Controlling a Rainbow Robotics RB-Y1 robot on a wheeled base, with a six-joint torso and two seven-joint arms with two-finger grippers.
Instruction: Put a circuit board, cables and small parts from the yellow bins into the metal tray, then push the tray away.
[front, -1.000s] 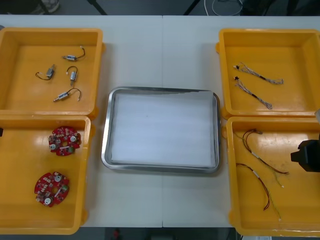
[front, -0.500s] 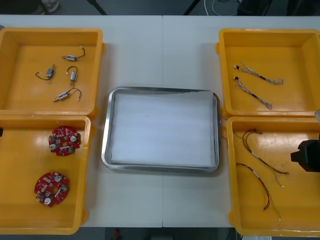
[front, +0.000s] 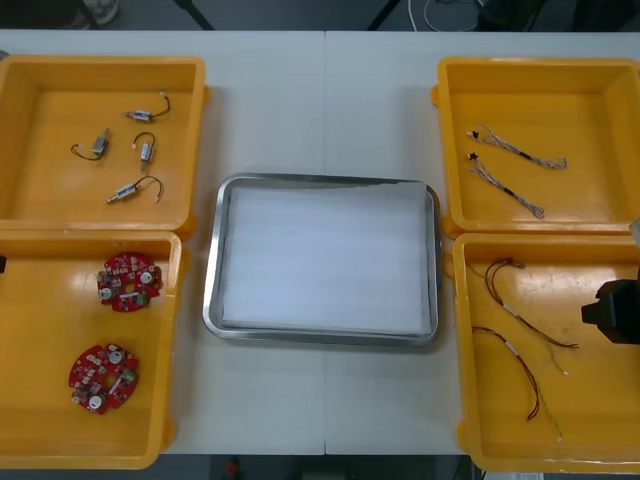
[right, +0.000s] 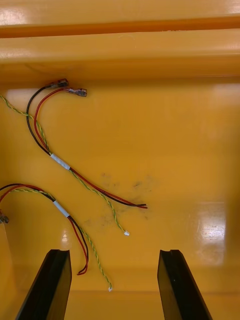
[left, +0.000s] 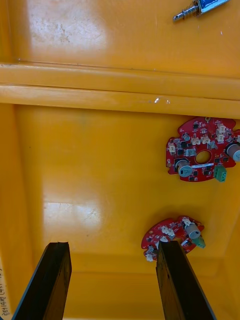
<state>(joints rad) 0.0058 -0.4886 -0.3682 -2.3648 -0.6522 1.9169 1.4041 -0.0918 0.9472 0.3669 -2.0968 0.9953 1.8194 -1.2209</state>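
Observation:
The metal tray (front: 212, 300), white inside, lies between the yellow bins. Two round red circuit boards (front: 128, 281) (front: 103, 376) rest in the near left bin (front: 40, 330). My left gripper (left: 112, 246) hovers open over that bin; one circuit board (left: 172, 238) is by its finger, another circuit board (left: 202, 156) farther off. Red and yellow cables (front: 520, 310) lie in the near right bin (front: 600, 400). My right gripper (right: 114, 255) stands open above them, with one cable (right: 62, 210) near its finger and another cable (right: 60, 162) beyond. The right arm (front: 612, 312) shows at the table's right edge.
The far left bin (front: 60, 200) holds several small metal parts (front: 135, 188), one small metal part (left: 200, 7) showing past the bin wall. Two twisted blue and white cables (front: 520, 150) lie in the far right bin (front: 600, 100). Bare table (front: 320, 100) lies beyond the tray.

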